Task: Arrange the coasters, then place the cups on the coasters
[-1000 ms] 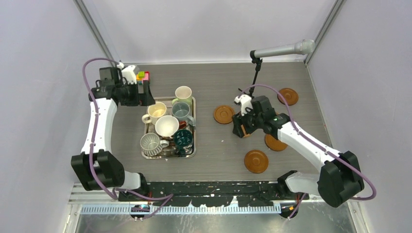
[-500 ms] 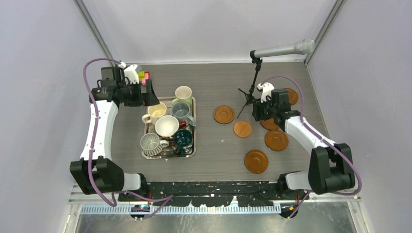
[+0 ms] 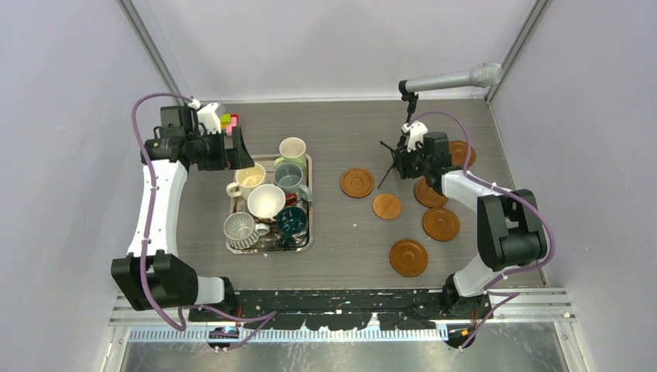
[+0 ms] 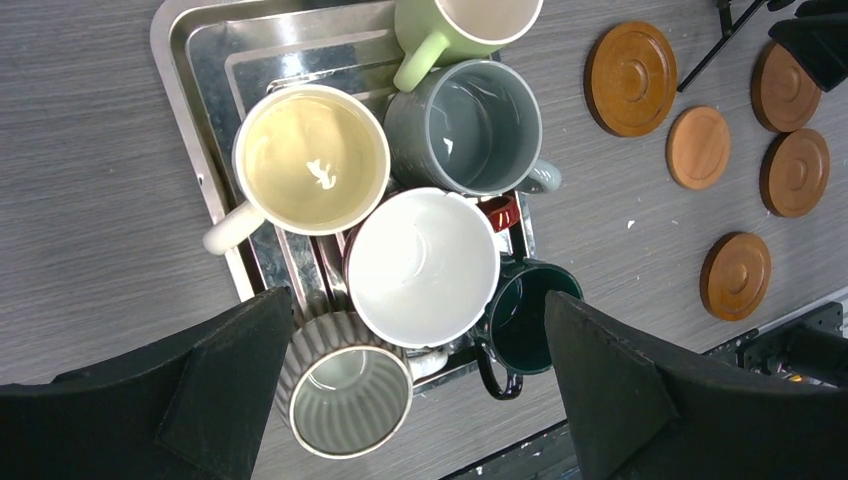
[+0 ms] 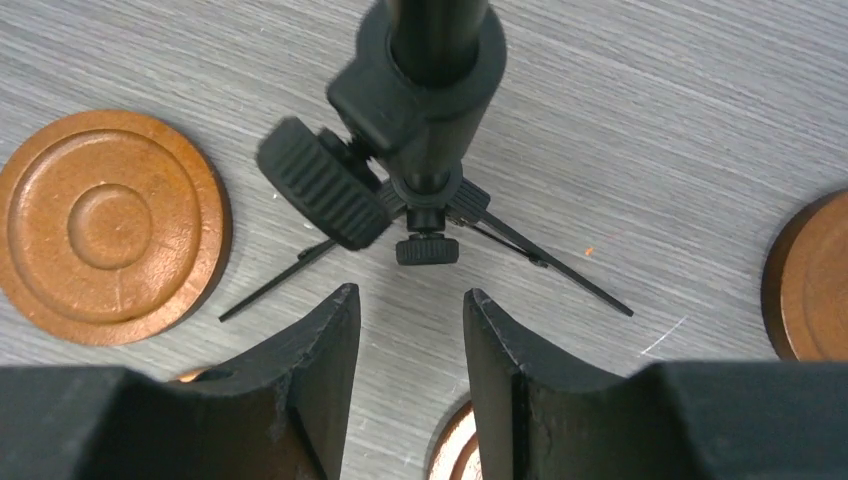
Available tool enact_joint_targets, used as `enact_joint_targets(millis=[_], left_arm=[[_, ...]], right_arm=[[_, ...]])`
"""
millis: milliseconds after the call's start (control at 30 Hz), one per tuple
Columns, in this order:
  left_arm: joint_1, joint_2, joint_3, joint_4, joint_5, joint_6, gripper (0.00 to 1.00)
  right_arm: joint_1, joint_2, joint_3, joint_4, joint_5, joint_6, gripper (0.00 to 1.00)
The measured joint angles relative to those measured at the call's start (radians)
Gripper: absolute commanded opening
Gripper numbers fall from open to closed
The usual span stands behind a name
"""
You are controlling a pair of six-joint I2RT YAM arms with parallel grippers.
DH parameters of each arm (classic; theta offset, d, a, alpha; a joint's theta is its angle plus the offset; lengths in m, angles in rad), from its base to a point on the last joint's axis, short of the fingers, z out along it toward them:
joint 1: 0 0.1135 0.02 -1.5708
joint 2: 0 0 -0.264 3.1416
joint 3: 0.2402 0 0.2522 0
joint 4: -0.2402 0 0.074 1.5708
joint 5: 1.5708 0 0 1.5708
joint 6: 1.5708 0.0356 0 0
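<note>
Grey tabletop: loose coasters, clustered cups

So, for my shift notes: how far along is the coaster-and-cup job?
Done: all six coasters are out on the right of the table, loosely spread, no tidy row. In hand: nothing; the right hand hovers empty by the microphone stand, the left hand hangs open above the tray. Left: arranging coasters, then moving all seven cups, bunched at the tray.

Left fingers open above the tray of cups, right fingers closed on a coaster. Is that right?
One slip: the right fingers hold nothing. The right wrist view shows them apart with nothing between, facing the microphone stand. The left fingers do hang open above the tray of cups.
</note>
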Motion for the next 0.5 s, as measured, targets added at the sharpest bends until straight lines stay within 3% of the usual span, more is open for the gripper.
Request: enact_joint_targets(millis=[500], left_arm=[[0.0, 0.024, 0.036, 0.002, -0.018, 0.0, 0.99]], right_arm=[[0.0, 0.22, 0.126, 0.102, 0.005, 0.005, 0.39]])
